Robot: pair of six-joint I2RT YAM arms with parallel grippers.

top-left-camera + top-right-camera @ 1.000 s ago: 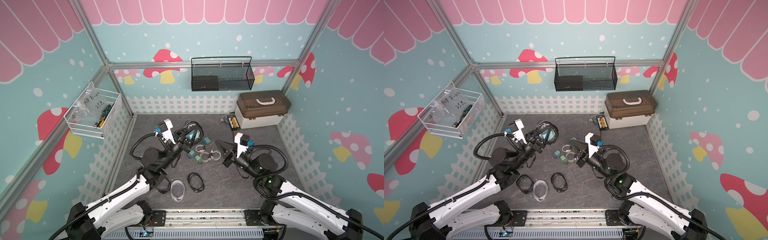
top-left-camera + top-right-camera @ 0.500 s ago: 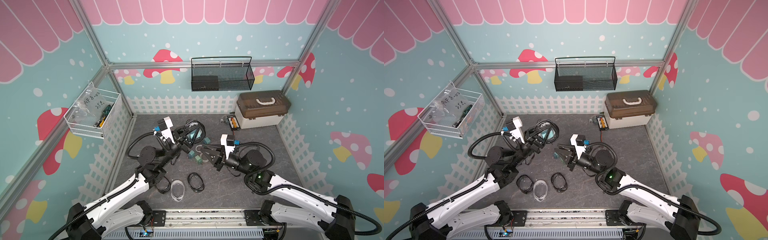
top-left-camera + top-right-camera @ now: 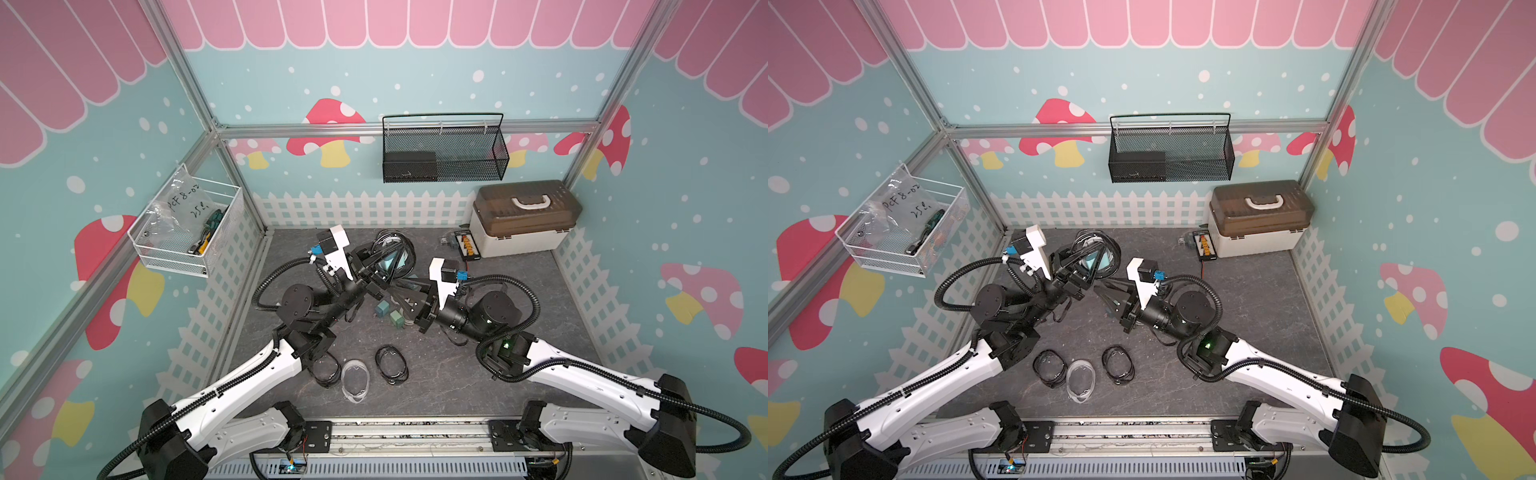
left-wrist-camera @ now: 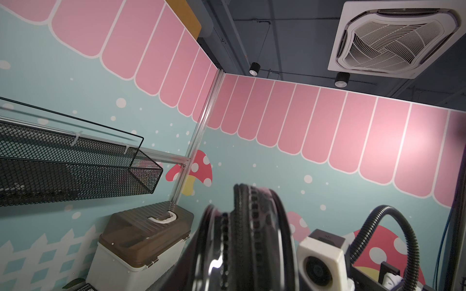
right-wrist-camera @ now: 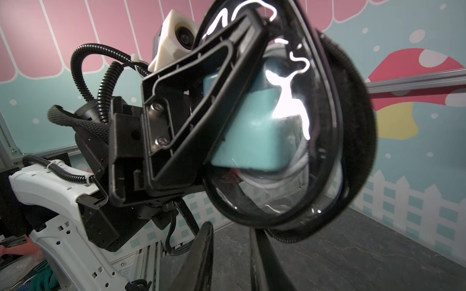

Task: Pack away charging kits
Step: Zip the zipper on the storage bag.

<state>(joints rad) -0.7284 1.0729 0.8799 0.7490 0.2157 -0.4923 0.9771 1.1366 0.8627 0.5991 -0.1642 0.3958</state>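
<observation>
**Right wrist view: pouch dead ahead of an empty claw**

Left gripper (image 3: 380,266) is clamped on a black-rimmed pouch (image 5: 325,141) and holds it clear of the floor. The pouch stands on edge, its clear face turned to the right arm. A teal charger (image 5: 252,136) and white cable (image 5: 285,181) show inside. The pouch's long axis runs roughly along the left fingers. Right gripper (image 5: 229,229) points straight at the pouch from just beside it, apart from it — jaws a narrow slit, nothing between them. Closing the pouch looks like the next step, and the right arm is the free one, so it would meet the rim edge-on. No zip pull can be made out. Loose chargers (image 3: 380,309) lie on the floor nearby.
</observation>
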